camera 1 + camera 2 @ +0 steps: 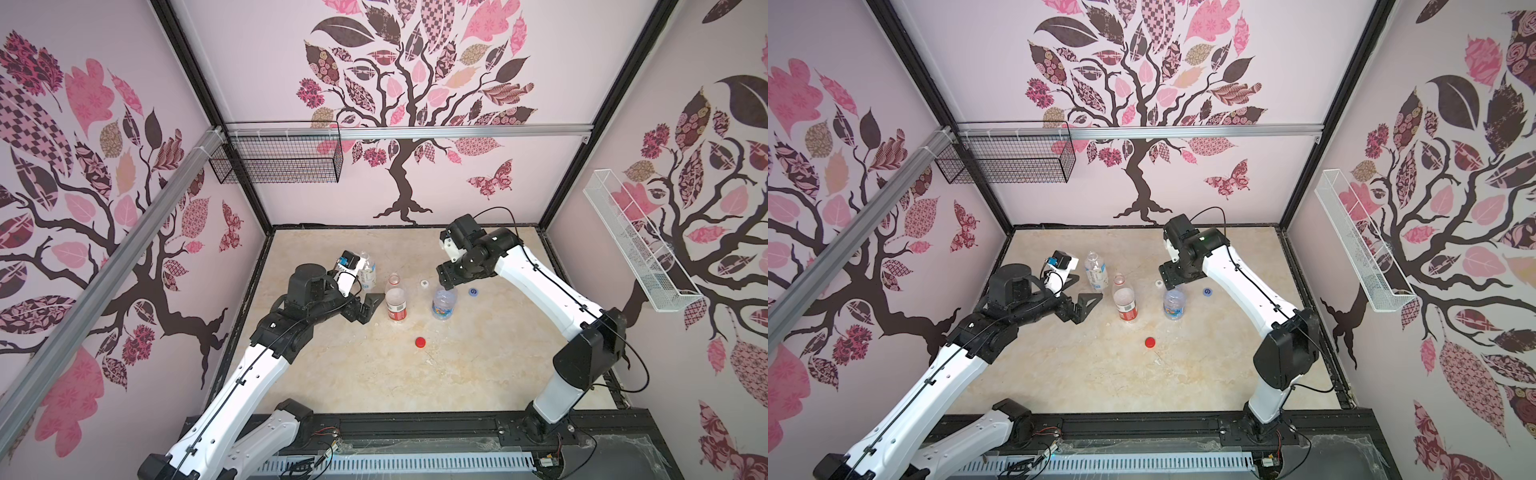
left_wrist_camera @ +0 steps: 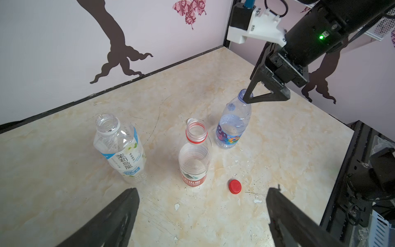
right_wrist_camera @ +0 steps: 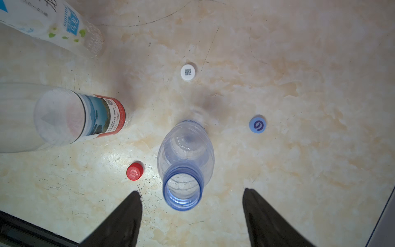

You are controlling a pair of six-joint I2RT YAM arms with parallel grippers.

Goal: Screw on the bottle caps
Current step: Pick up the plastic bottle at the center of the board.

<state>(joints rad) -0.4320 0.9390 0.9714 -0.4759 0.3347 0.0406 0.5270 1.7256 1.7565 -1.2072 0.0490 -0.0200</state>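
Right under the right wrist cam is the open mouth of the squat bluish bottle [image 3: 186,162], standing upright with no cap on. Right end effector [image 3: 190,191] is open, with one finger on each side of the neck. There's a gap on both sides in that view, so as far as I can see it isn't gripping anything.

Going by a top view, that bottle is just right of the frame's middle. Blue cap [image 1: 472,292] lies flat on the desk [image 1: 457,382] to its upper right, and the white cap [image 1: 424,284] is to its upper left. Both are near the bottle but not touching it. Red cap [image 1: 421,342] sits alone below the bottles, toward the lower middle.

Red-labelled bottle [image 1: 395,301] stands about mid-frame, uncapped, left of the bluish one. Taller bottle [image 1: 367,272] with the white-green label is further up and left, also uncapped, partly hidden by the left arm. Left end effector [image 1: 371,305] hangs just left of the red-labelled bottle, fingers spread wide, nothing in them.
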